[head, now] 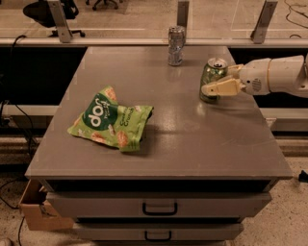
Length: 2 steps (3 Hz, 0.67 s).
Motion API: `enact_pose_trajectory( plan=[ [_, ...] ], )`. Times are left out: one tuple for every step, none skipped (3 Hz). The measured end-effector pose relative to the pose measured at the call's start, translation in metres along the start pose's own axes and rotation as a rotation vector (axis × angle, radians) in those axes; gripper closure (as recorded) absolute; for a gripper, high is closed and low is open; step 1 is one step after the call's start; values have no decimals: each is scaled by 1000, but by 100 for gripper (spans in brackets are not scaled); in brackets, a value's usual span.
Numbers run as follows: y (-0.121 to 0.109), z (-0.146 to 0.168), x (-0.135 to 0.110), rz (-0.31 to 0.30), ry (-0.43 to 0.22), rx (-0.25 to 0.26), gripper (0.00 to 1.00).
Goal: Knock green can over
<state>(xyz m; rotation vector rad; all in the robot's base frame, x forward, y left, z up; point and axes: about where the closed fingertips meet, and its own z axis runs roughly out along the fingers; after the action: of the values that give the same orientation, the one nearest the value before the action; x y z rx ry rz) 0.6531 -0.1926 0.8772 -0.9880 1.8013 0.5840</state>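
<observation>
Green can [210, 75] stood upright, far right on grey desk [192, 139], between spread fingers of pincer [216, 79] entering from right; office chair [43, 9] far left.

At the far right of the worktop [192, 144], the end effector [217, 80] has two cream tapered fingers [221, 87] on a smooth white rounded arm [284, 74].

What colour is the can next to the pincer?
Shiny green with a silver top; camera view. The pincer is at the green can.
</observation>
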Motion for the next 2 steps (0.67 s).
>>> enact_pose_trajectory(
  plan=[
    [-1,2,-2,-11,15,-6,64],
    [-6,-10,-24,-149,106,16,87]
  ],
)
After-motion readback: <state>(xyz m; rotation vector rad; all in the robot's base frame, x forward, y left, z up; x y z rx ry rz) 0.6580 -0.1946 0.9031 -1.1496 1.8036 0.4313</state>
